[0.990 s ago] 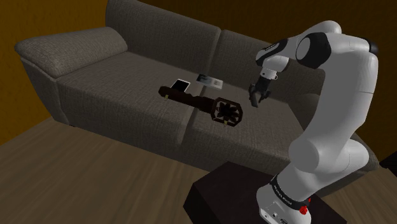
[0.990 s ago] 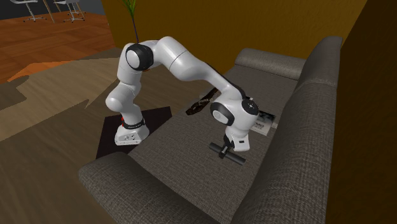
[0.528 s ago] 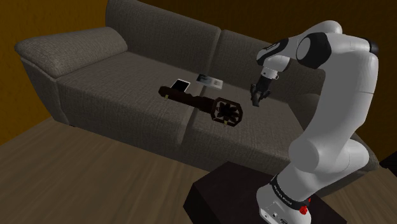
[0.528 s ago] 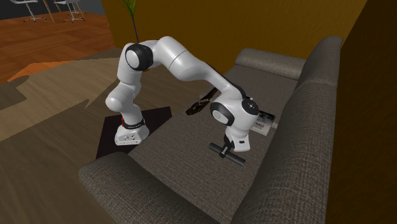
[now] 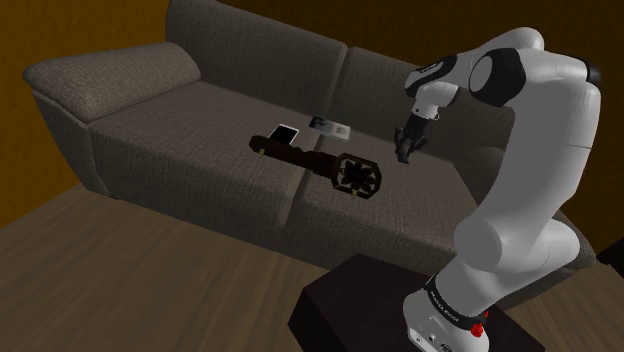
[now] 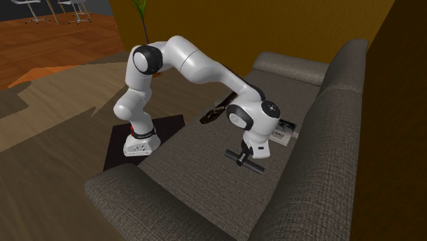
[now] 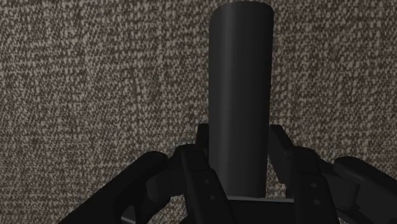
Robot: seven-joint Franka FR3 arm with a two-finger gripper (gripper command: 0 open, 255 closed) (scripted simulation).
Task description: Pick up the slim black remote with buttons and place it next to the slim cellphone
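The slim black remote [image 7: 242, 83] is held in the tool [image 7: 238, 139]. The two black fingers are closed against its long sides, and the dark slab runs out past them over the speckled fabric. From across the room it looks like a level bar under the wrist. It seems to be just clear of the sofa [image 5: 170, 125] seat, though I can't make out the gap for certain. Its long axis runs across the depth of the seat, from front edge toward backrest. I take the slim cellphone to be the small white-edged, dark-faced slab [image 5: 284, 133], which lies well apart from the tool, off toward the shoulder view's left along the cushions. Between the two lies a long dark object with a round fretted head [image 5: 357, 173]. Its head is the end nearer the tool and its handle reaches almost to the phone. A second flat grey piece [image 5: 330, 125] lies closer to the backrest, and I can't rule out that this is the phone meant, but it lies in the same direction. So I judge the carry goes sideways along the sofa, passing over or behind that round-headed thing. The remote will probably need a turn to lie alongside the phone.
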